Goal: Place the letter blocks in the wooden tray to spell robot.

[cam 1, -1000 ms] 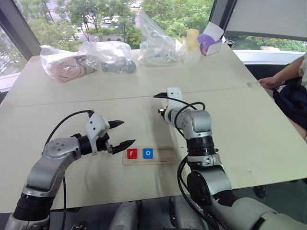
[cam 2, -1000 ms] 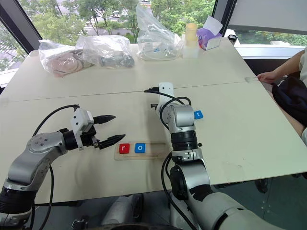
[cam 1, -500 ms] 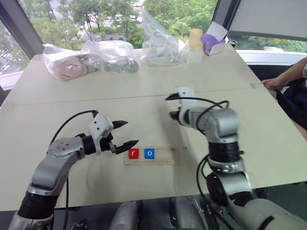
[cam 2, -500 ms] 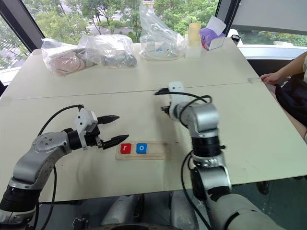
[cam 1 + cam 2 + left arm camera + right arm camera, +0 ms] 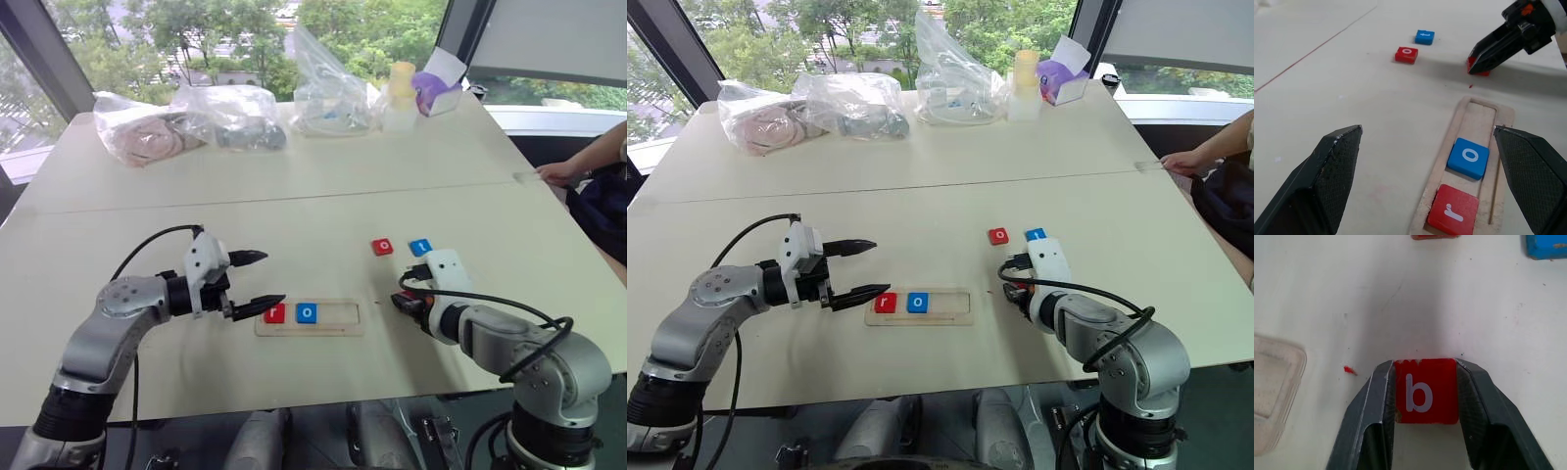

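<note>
We are on the third letter; the wooden tray (image 5: pixel 338 332) holds the red r block (image 5: pixel 274 313) and blue o block (image 5: pixel 307 313) at its nine o'clock end, the rest bare. Our right gripper (image 5: pixel 1425 396) is clamped on the red b block (image 5: pixel 1425 390), low against the table at the tray's three o'clock; our left gripper (image 5: pixel 263 279) hangs spread wide and empty at its nine o'clock. The red o block (image 5: pixel 382 247) and blue t block (image 5: pixel 419 246) wait at the tray's one o'clock. Next, we judge, b must be lifted and seated beside o, letter upright.
</note>
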